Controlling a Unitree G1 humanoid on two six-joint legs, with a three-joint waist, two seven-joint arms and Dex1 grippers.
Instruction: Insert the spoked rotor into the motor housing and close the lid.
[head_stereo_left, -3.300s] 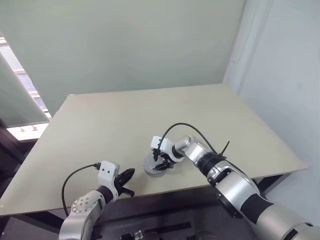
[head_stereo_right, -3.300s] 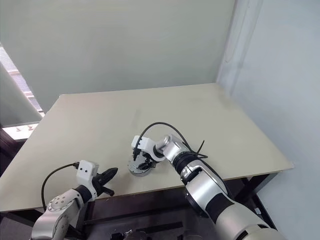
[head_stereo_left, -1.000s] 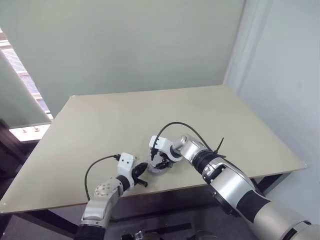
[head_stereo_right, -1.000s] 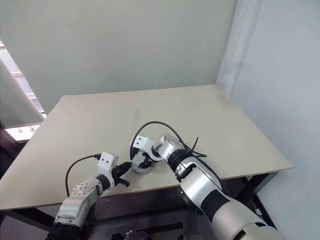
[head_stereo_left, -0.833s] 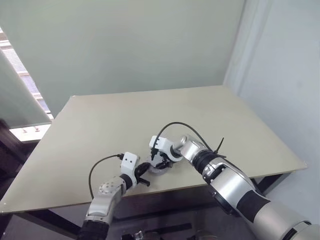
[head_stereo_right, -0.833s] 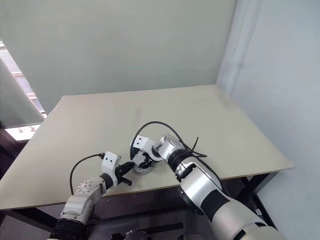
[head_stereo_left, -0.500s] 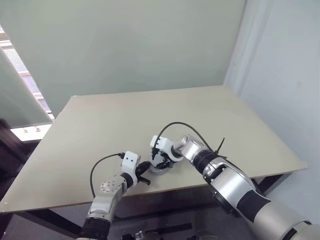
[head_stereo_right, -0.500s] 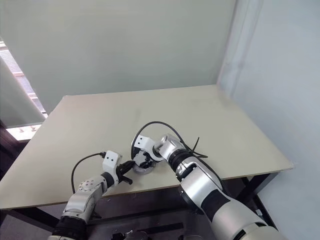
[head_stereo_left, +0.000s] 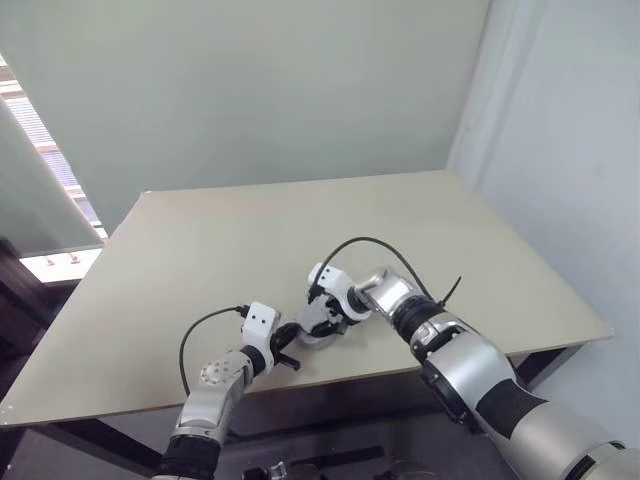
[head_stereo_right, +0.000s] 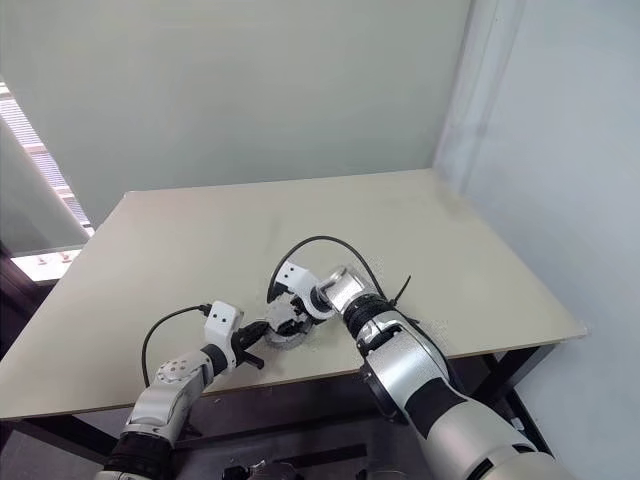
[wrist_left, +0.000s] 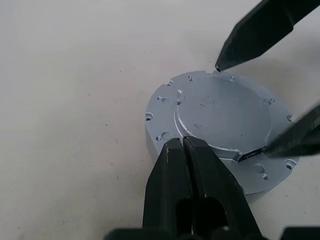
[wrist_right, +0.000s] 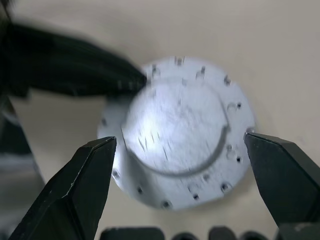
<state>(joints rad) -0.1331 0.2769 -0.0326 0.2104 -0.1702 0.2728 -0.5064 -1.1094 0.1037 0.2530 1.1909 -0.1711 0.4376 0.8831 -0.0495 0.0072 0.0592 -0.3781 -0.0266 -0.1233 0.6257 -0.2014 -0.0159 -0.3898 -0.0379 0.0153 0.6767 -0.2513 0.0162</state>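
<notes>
Finishing the closing step, by the look of it: the lid (wrist_left: 223, 119) already sits on the motor housing (wrist_right: 180, 134), which stands near the front edge of the tabletop (head_stereo_left: 200, 260), and no spoked rotor is to be seen, so it is presumably shut inside. The left hand (wrist_left: 184, 145) has its two black fingers pressed together, their tips resting against the housing's top rim as if steadying it. The right hand (wrist_right: 182, 145) hangs over the housing with its fingers spread wide to either side, gripping nothing. Next, I judge, both hands need only draw clear without nudging the lid; a check that it lies flush would be wise. The housing is a low round grey metal disc, its flange ringed with small holes, the raised lid plain and faintly scratched
</notes>
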